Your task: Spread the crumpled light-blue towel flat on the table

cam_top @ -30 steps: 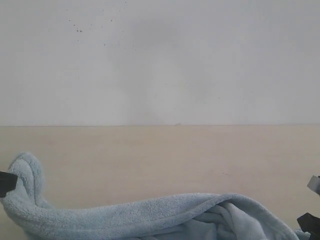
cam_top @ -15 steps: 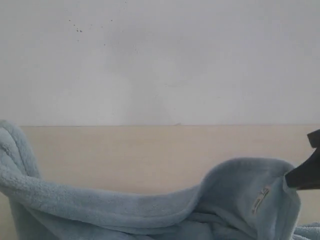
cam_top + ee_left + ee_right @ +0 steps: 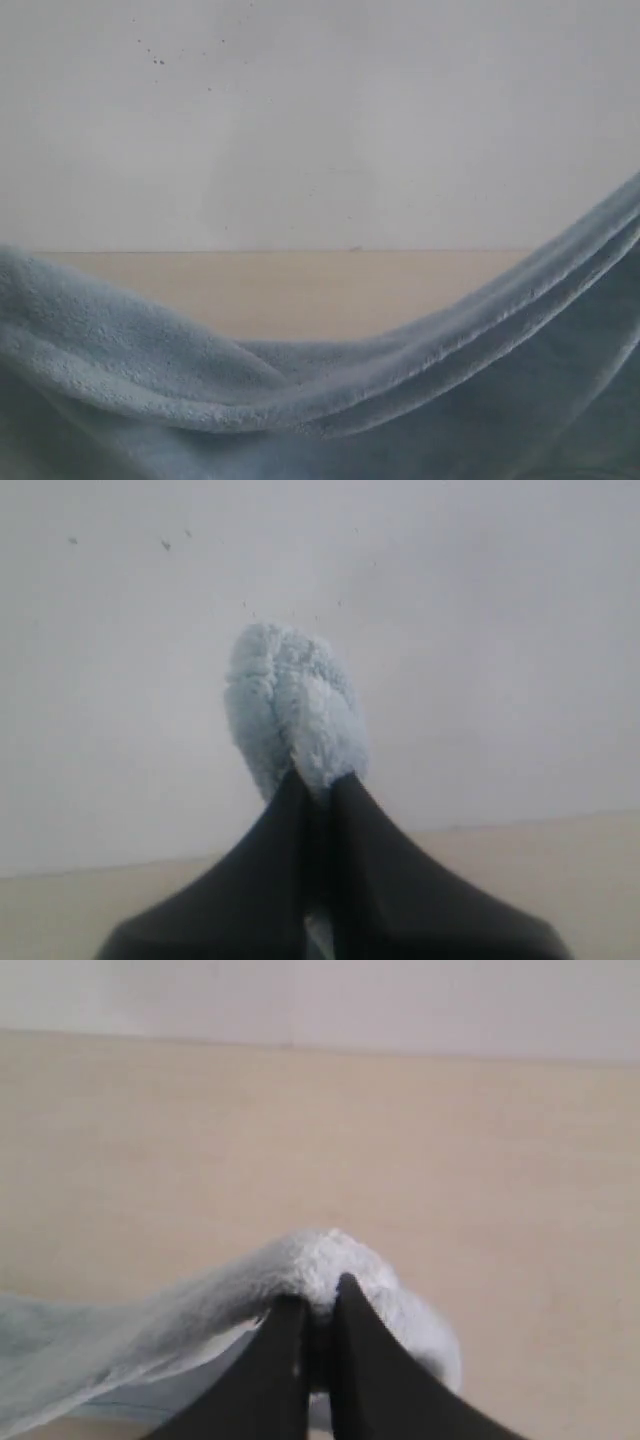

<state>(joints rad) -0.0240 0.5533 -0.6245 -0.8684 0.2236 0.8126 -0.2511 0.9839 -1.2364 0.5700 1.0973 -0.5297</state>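
The pale blue towel (image 3: 330, 390) hangs in a sagging swag across the lower exterior view, raised at both sides, with its upper edge dipping in the middle. Behind it lies the beige table (image 3: 300, 285). Neither gripper shows in the exterior view. In the left wrist view my left gripper (image 3: 318, 780) is shut on a bunched fold of the towel (image 3: 295, 705), which sticks out past the fingertips. In the right wrist view my right gripper (image 3: 318, 1305) is shut on another bunch of the towel (image 3: 330, 1260), and the cloth trails away from it above the table (image 3: 320, 1140).
A white wall (image 3: 320, 120) with a few dark specks rises behind the table's far edge. The towel fills the near part of the exterior view and hides the table's front.
Both ends of the towel have risen steadily over the last second. The cloth went from a low heap on the table to a lifted swag, and the grippers have left the exterior view.
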